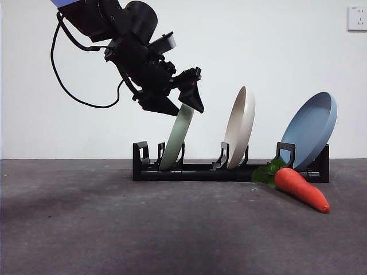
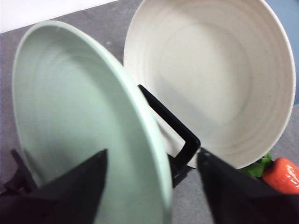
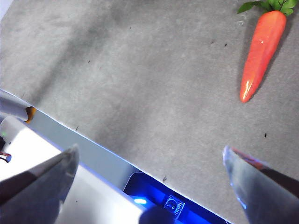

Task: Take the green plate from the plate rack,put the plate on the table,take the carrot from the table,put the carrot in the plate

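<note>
The green plate (image 1: 176,140) stands tilted in a left slot of the plate rack (image 1: 229,171). My left gripper (image 1: 187,102) comes down from the upper left onto the plate's top rim. In the left wrist view the left gripper (image 2: 152,163) is open, one jaw on each side of the green plate (image 2: 70,112), not closed on it. The carrot (image 1: 301,188) lies on the table (image 1: 114,229) in front of the rack's right end, leaves toward the rack. My right gripper (image 3: 149,163) hangs open and empty above the table, with the carrot (image 3: 261,51) some way off.
A cream plate (image 1: 241,126) stands in the rack's middle and a blue plate (image 1: 309,129) leans at its right end. The cream plate (image 2: 210,79) sits to the right of the green one, with a rack prong (image 2: 173,126) between them. The table edge (image 3: 93,140) runs under the right gripper.
</note>
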Motion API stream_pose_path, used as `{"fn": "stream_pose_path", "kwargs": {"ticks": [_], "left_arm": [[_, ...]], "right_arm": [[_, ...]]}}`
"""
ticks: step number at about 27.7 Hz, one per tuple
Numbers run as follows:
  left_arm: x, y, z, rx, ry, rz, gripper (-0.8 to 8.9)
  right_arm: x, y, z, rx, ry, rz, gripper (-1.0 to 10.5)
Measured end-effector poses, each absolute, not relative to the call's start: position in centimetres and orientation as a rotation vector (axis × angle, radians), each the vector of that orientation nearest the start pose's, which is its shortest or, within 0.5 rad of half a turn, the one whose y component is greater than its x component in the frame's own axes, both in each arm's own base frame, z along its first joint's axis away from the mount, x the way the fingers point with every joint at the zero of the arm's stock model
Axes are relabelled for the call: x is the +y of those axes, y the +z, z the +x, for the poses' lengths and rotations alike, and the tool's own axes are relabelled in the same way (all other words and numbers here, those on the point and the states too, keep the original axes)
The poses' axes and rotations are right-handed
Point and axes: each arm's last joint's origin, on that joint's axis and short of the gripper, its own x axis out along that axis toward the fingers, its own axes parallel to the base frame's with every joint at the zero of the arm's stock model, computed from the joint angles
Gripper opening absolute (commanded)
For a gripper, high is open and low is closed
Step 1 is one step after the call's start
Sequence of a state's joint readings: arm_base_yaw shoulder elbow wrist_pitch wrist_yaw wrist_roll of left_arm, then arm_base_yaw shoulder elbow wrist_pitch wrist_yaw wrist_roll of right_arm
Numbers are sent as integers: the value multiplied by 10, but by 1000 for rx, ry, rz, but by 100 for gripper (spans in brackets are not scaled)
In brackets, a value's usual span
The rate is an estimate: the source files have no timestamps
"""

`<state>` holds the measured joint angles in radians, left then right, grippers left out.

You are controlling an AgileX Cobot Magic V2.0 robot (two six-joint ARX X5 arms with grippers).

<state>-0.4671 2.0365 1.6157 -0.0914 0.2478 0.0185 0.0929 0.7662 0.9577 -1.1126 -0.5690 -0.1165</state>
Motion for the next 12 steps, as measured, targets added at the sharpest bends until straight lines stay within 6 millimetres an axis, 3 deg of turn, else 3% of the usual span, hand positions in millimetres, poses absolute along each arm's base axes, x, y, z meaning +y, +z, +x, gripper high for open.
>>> {"fn": "stream_pose_path", "kwargs": {"ticks": [12], "left_arm": [[-217,247,417,526,-726,65,-9]], "right_arm": [[26,319,113,872,665,116,627]]}}
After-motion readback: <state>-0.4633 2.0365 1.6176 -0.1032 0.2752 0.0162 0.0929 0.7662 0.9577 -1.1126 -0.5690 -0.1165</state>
